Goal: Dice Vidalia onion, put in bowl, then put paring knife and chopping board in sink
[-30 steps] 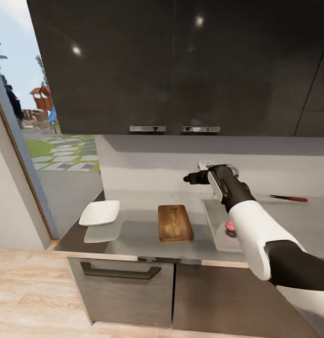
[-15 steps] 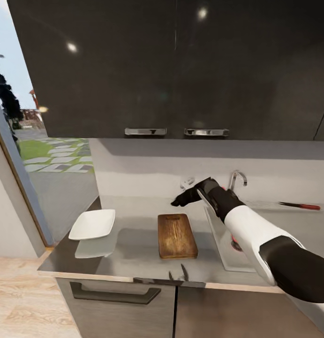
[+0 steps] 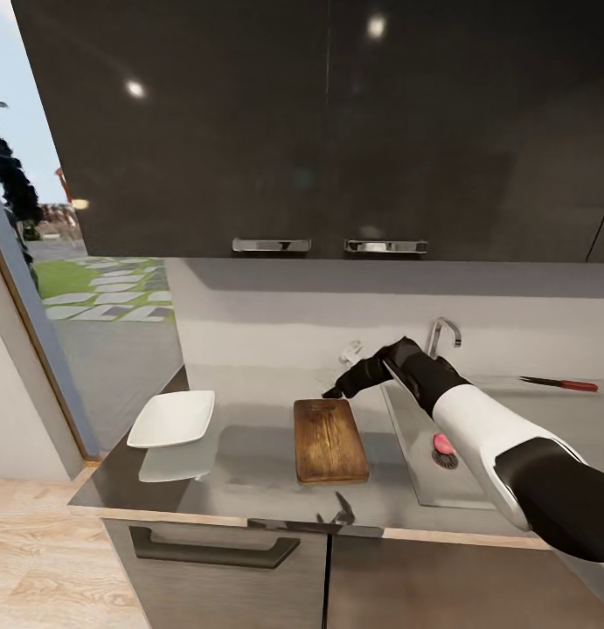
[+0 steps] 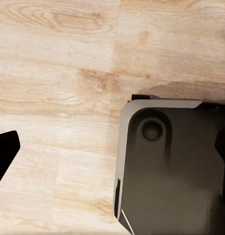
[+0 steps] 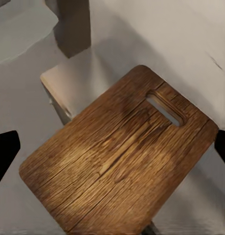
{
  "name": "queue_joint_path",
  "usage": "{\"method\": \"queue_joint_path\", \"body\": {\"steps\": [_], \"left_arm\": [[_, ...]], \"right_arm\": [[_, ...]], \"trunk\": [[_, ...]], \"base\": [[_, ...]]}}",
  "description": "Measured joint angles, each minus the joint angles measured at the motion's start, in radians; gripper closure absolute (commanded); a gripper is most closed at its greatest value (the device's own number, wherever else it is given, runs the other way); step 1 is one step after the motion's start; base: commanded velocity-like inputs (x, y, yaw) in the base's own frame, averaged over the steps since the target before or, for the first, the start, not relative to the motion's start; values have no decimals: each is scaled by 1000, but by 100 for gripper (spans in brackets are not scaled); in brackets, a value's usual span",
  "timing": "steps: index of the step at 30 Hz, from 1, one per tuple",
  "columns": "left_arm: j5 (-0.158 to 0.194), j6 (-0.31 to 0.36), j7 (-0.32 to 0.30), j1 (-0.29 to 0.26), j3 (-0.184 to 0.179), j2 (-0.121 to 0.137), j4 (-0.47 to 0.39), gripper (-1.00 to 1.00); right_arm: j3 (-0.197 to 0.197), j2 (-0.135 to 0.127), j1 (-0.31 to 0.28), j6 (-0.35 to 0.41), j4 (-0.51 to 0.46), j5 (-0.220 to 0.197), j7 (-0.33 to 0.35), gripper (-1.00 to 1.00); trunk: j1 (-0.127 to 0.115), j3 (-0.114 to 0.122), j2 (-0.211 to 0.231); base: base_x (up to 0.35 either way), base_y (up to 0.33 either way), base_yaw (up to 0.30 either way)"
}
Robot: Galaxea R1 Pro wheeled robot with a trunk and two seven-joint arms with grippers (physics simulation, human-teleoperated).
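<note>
The brown chopping board (image 3: 330,441) lies on the grey countertop (image 3: 249,476), left of the sink (image 3: 405,437). In the basin the pink-red Vidalia onion (image 3: 442,443) rests by the drain. The white bowl (image 3: 172,418) sits at the counter's left end. Far right, near the wall, lies the red-handled paring knife (image 3: 564,383). My right gripper (image 3: 338,390) hovers open just over the board's far end; in the right wrist view the board (image 5: 120,156) with its handle slot spreads between the dark fingertips (image 5: 4,149). A left fingertip (image 4: 2,154) shows over the wooden floor.
Dark upper cabinets (image 3: 328,131) hang above the counter. The chrome tap (image 3: 441,334) rises behind the sink, close to my right forearm. A window opening (image 3: 65,288) is at the left. In the left wrist view, the robot's dark base (image 4: 171,171) stands on the floor.
The camera has moved closer and slightly right. My right gripper has swung left and down from in front of the tap to the board's far end. The onion now shows clear of the arm.
</note>
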Motion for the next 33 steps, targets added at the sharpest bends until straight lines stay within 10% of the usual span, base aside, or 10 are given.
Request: {"method": "queue_joint_path", "body": {"steps": [28, 33], "left_arm": [[1, 1, -1, 0, 0, 8, 1, -100], [1, 1, -2, 0, 0, 14, 2, -100]], "right_arm": [[4, -13, -1, -19, 27, 57, 61, -100], [51, -9, 0, -22, 43, 58, 61, -100]], "trunk": [[0, 0, 0], [0, 0, 0]], "base": [[110, 10, 0], [223, 129, 0]]}}
